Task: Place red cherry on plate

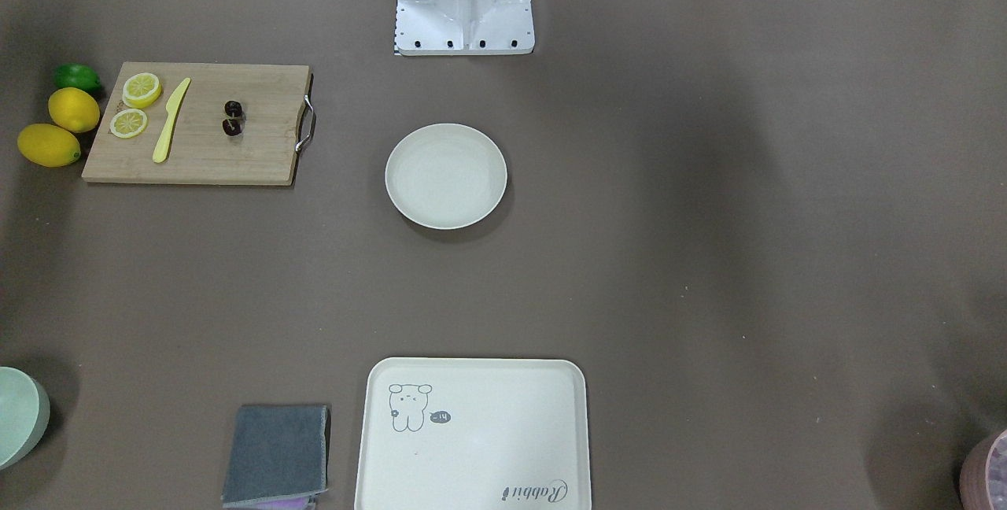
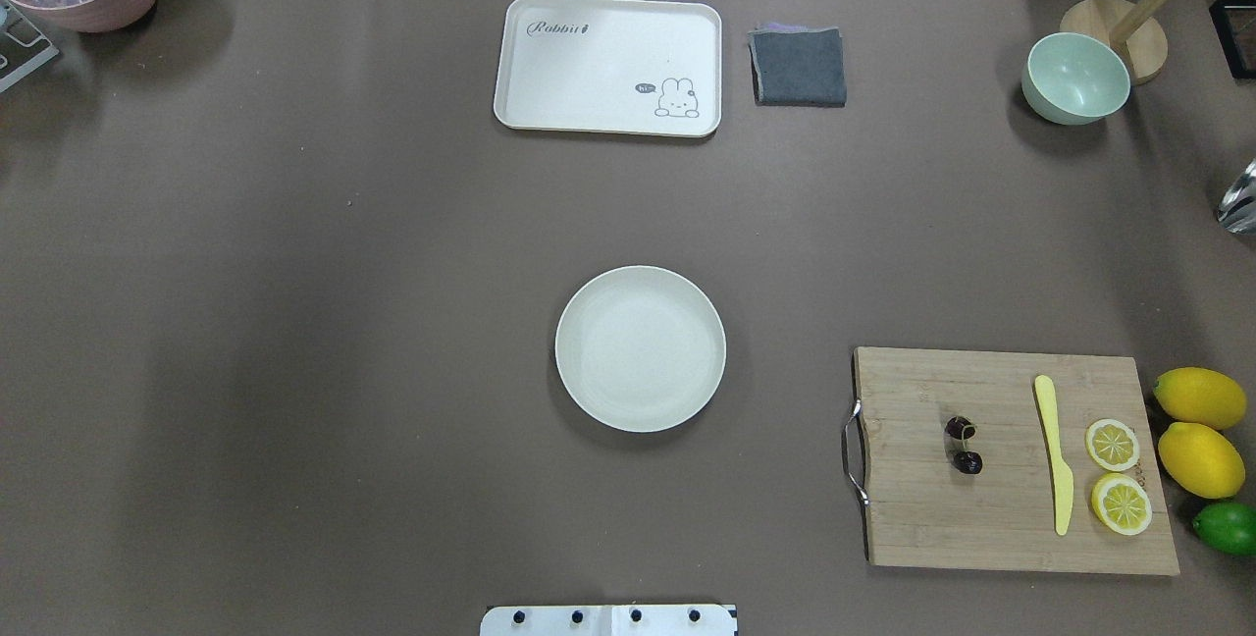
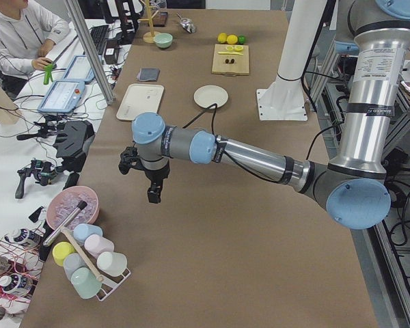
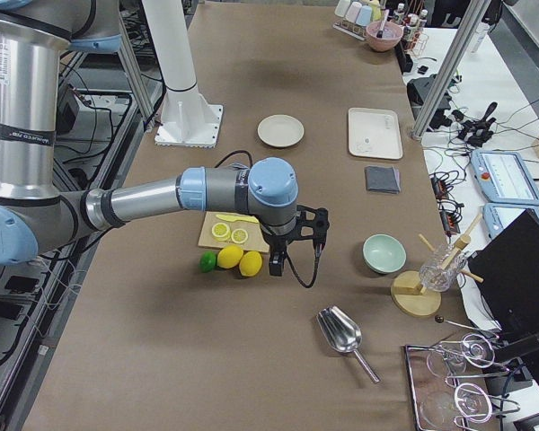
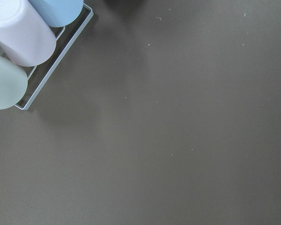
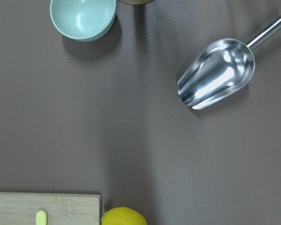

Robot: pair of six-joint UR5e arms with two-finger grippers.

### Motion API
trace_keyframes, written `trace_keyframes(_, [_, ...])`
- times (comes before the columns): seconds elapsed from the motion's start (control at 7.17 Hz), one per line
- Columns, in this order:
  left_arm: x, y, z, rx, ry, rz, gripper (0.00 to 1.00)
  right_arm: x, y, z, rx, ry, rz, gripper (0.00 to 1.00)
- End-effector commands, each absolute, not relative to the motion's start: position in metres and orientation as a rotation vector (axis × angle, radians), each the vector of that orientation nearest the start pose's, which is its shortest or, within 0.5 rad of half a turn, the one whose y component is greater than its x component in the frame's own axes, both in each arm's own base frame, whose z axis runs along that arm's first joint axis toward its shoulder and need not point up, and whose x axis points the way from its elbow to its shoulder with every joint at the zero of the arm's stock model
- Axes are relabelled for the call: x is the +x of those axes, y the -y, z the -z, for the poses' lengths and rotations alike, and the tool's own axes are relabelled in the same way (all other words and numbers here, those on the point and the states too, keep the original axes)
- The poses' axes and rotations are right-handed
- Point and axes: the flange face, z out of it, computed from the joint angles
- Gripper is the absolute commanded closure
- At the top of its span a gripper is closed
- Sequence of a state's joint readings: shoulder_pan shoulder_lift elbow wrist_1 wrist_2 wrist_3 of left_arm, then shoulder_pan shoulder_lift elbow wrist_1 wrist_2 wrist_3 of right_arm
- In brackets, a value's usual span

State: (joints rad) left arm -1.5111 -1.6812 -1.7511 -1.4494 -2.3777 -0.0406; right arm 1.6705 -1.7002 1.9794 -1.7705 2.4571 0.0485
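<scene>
The red cherry (image 1: 233, 118), a joined dark pair, lies on the wooden cutting board (image 2: 1011, 508) beside the yellow knife; it also shows as red cherry (image 2: 964, 445) from overhead. The round cream plate (image 1: 446, 175) sits bare at the table's middle, seen from above as plate (image 2: 640, 348). My left gripper (image 3: 154, 195) hangs over the table's left end near the cup rack, far from both. My right gripper (image 4: 277, 265) hangs past the lemons at the board's outer side. Both show only in side views, so I cannot tell whether they are open or shut.
Two lemons (image 2: 1199, 430), a lime (image 2: 1227, 526), lemon slices (image 2: 1117, 474) and a yellow knife (image 2: 1055, 454) crowd the board's right. A cartoon tray (image 2: 608, 67), grey cloth (image 2: 798, 67) and green bowl (image 2: 1074, 79) line the far edge. A metal scoop (image 6: 218, 75) lies at the right end.
</scene>
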Motion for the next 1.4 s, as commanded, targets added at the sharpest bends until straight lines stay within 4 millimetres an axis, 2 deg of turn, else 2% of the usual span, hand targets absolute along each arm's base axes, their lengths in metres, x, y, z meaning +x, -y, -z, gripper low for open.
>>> trace_keyframes(0.0, [-0.029,0.535,-0.523,0.120,-0.812,-0.086,0.02,0.099,0.453,-0.469,0.150,0.944,-0.183,0.00])
trace_keyframes(0.14, [-0.029,0.535,-0.522,0.121,-0.814,-0.085,0.02,0.089,0.467,-0.448,0.171,0.954,-0.160,0.00])
trace_keyframes(0.42, [-0.029,0.535,-0.521,0.124,-0.817,-0.086,0.02,0.034,0.473,-0.424,0.215,1.039,-0.001,0.00])
trace_keyframes(0.56, [-0.028,0.533,-0.523,0.121,-0.817,-0.086,0.02,-0.022,0.474,-0.413,0.136,1.077,0.010,0.00])
trace_keyframes(0.7, [-0.028,0.533,-0.523,0.124,-0.817,-0.087,0.02,-0.073,0.466,-0.416,0.126,1.051,0.031,0.00])
trace_keyframes(0.84, [-0.028,0.533,-0.522,0.125,-0.817,-0.091,0.02,-0.140,0.456,-0.426,0.039,0.969,-0.014,0.00])
trace_keyframes(0.98, [-0.027,0.533,-0.522,0.125,-0.817,-0.094,0.02,-0.189,0.444,-0.422,0.036,0.927,-0.060,0.00])
trace_keyframes(1.26, [-0.024,0.533,-0.522,0.123,-0.818,-0.097,0.02,-0.259,0.415,-0.424,0.029,0.889,-0.053,0.00])
